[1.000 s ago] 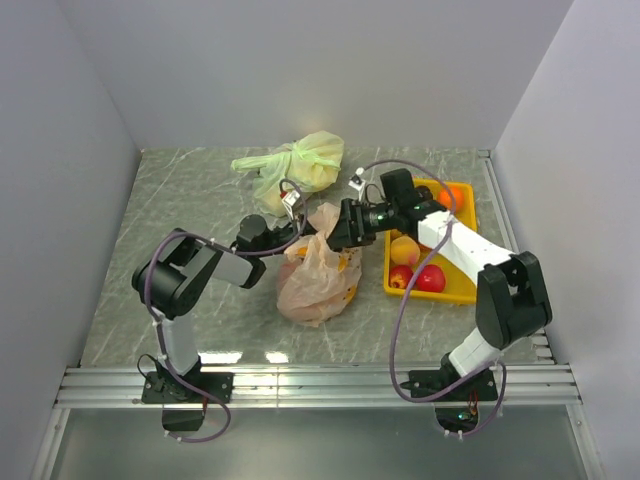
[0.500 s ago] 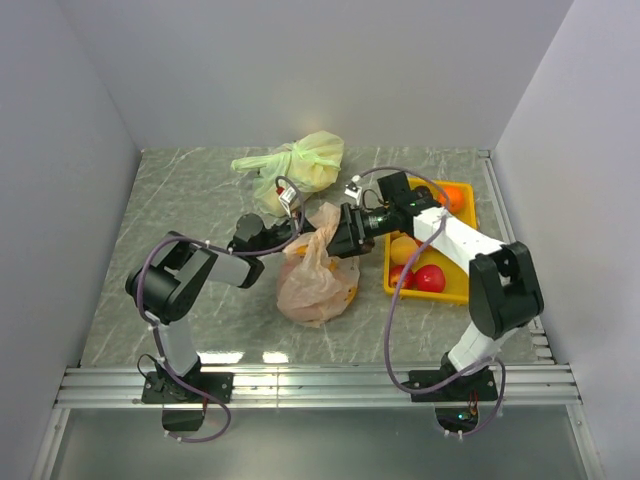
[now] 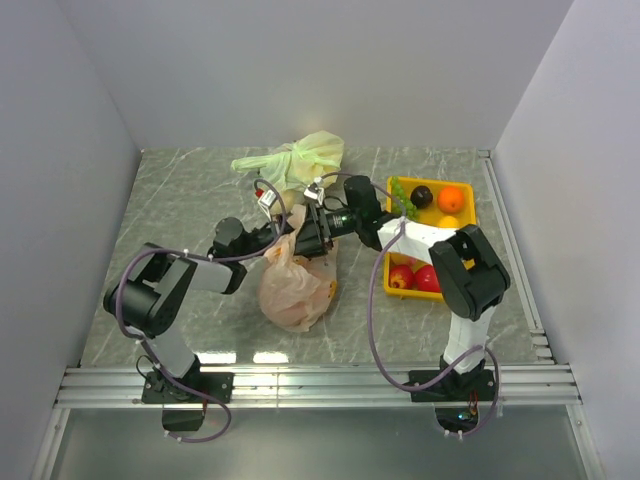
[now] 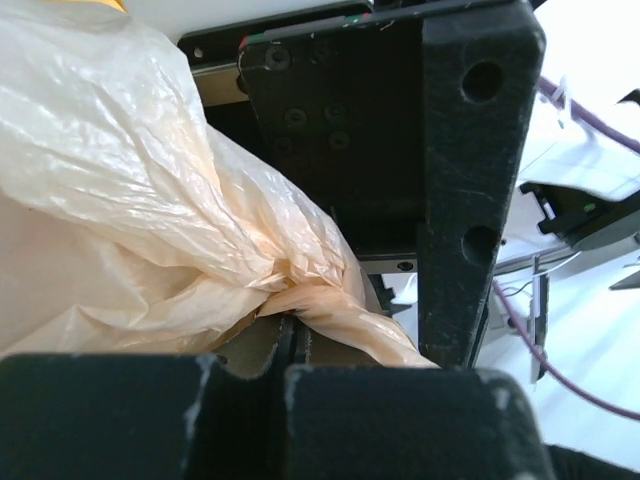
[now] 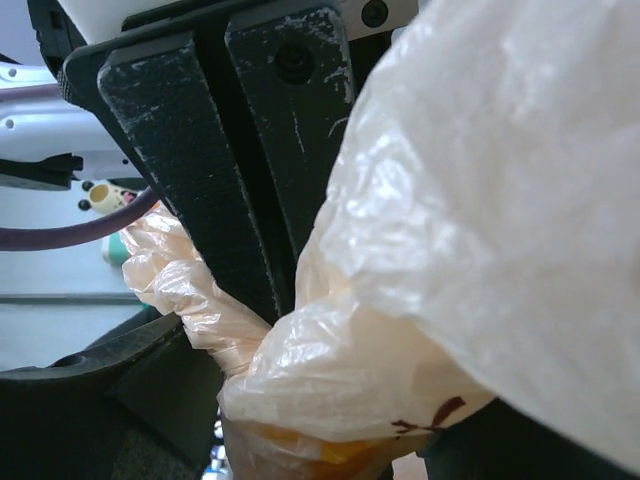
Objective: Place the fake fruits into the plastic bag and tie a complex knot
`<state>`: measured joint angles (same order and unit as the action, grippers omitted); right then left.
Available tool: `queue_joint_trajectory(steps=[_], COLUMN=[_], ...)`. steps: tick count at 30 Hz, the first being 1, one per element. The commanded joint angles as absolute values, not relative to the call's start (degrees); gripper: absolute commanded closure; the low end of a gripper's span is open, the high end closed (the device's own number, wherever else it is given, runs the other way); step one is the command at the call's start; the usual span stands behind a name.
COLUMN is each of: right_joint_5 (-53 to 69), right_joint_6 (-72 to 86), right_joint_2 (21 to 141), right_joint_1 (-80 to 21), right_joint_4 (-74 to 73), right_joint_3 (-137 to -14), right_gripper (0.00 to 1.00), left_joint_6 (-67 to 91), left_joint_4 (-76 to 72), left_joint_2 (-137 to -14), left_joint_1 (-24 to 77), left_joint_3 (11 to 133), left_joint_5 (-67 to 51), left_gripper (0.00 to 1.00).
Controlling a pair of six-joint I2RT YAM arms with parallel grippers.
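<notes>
The peach-orange plastic bag (image 3: 293,290) lies mid-table with an orange fruit showing through its skin (image 5: 330,462). My left gripper (image 3: 280,232) is shut on a twisted handle strip (image 4: 350,322) at the bag's top. From the right, my right gripper (image 3: 304,238) meets it, open wide, with the bag's bulging upper part (image 5: 400,330) between its fingers. More fake fruits sit in the yellow tray (image 3: 392,258): an orange (image 3: 450,198), a dark piece (image 3: 421,195), green grapes (image 3: 400,195) and red apples (image 3: 428,280).
A pale yellow-green knotted bag (image 3: 300,160) lies at the back of the table, just behind both grippers. The tray stands at the right, under my right forearm. Grey walls close in the left, back and right sides.
Both grippers and the bag have shifted left, and the bag's body has slid nearer. My right arm has reached further across, uncovering the tray's far fruits.
</notes>
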<state>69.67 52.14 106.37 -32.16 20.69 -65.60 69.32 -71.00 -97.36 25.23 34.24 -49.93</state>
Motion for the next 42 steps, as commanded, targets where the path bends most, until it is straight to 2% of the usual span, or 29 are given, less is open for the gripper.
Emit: queue_joint_trajectory(steps=[1, 2, 4, 5, 7, 8, 15, 20, 25, 32, 42], right_joint_5=[70.2, 68.0, 64.6, 61.5, 60.2, 59.7, 55.4, 54.5, 54.8, 55.7, 56.2], right_joint_6=[49.2, 43.0, 27.3, 24.3, 20.0, 18.8, 11.4, 11.0, 18.7, 23.6, 24.4], right_joint_2=[105.2, 103.9, 102.7, 102.0, 101.3, 100.6, 96.5, 94.6, 94.5, 99.0, 100.4], right_joint_1=[-32.3, -32.0, -31.3, -30.9, -29.9, -29.7, -27.1, -23.6, -22.9, -26.0, -29.9], right_joint_4=[24.1, 8.3, -5.3, -14.3, -20.5, -26.0, -38.7, -38.2, -27.5, -18.5, -18.3], right_joint_3=[-67.8, -68.6, -71.6, -72.4, -75.0, -76.2, -78.7, -74.7, -72.9, -75.4, -73.0], right_gripper=[0.31, 0.31, 0.30, 0.30, 0.19, 0.18, 0.17, 0.26, 0.47, 0.46, 0.47], left_joint_6=[64.6, 64.9, 65.4, 66.5, 67.9, 69.1, 68.7, 67.2, 66.8, 68.0, 73.5], left_joint_4=[-69.9, -70.1, -71.7, -72.4, -75.2, -76.0, -75.8, -74.5, -74.7, -75.9, -83.8], left_joint_2=[-96.8, -98.0, -100.0, -100.5, -101.6, -102.3, -101.2, -99.3, -99.3, -101.6, -107.7], left_joint_1=[26.3, 26.3, 26.3, 26.3, 26.3, 26.3, 26.6, 26.8, 27.8, 29.3, 29.5], left_joint_3=[33.9, 34.5, 35.4, 36.0, 36.2, 36.4, 35.9, 35.0, 35.0, 36.6, 39.8], left_joint_5=[-53.4, -53.4, -54.1, -54.1, -53.7, -53.7, -53.6, -53.8, -54.1, -54.5, -54.0], left_gripper=[1.00, 1.00, 1.00, 1.00, 1.00, 0.99, 1.00, 1.00, 1.00, 1.00, 1.00])
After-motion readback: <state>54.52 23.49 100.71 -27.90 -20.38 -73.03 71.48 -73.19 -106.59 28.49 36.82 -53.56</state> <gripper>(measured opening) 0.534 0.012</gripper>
